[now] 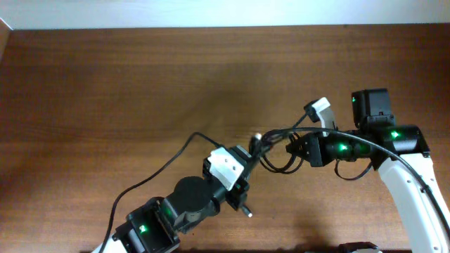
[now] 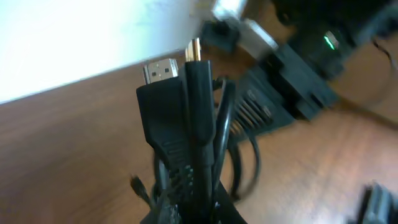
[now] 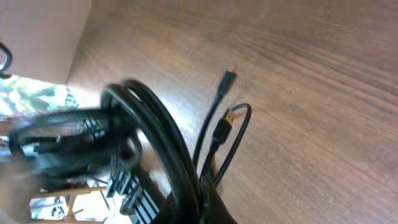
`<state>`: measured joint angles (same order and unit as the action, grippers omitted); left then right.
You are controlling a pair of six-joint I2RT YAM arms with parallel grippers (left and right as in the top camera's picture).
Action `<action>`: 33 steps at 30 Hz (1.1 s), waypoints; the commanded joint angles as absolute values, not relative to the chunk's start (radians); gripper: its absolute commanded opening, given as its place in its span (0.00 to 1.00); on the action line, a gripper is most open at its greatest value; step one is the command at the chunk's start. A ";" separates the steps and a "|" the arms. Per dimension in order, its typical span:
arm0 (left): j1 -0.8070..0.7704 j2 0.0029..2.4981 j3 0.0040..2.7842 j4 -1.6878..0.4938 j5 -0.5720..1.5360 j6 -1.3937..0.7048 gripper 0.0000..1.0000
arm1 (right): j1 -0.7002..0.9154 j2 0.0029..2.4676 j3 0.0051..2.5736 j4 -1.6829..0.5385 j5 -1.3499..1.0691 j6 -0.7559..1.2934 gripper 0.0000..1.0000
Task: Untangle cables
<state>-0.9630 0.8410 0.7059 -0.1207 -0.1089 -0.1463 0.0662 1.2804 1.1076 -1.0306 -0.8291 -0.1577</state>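
Black cables [image 2: 186, 118] over wooden table [image 1: 105, 84], left fingers [image 1: 253, 146] pinching plug ends — right fingers [image 1: 295, 148] pinching loops.

Overhead evenly lit, sharp; left wrist blurred, glare upper left; right wrist cables [image 3: 165, 134] soft.

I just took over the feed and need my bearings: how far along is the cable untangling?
Done: nothing yet; I see no cord laid apart on the table. In hand: the left claw and right claw are both shut on the same bunch of cables, held between them, with two plugs hanging loose in the right wrist view. Left: working each cord out of the loops and laying them apart.
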 commanded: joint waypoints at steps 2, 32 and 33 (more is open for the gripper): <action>-0.966 0.825 0.723 -0.178 0.301 0.075 0.00 | 0.063 1.280 1.111 -0.981 -0.868 -0.095 0.04; -0.601 0.765 0.723 -0.369 0.009 -0.123 0.99 | 0.064 1.275 1.120 -0.807 -1.552 -0.569 0.04; -0.598 0.765 0.723 -0.376 0.009 -0.123 0.99 | 0.064 1.275 1.123 -0.792 -1.552 -0.569 0.04</action>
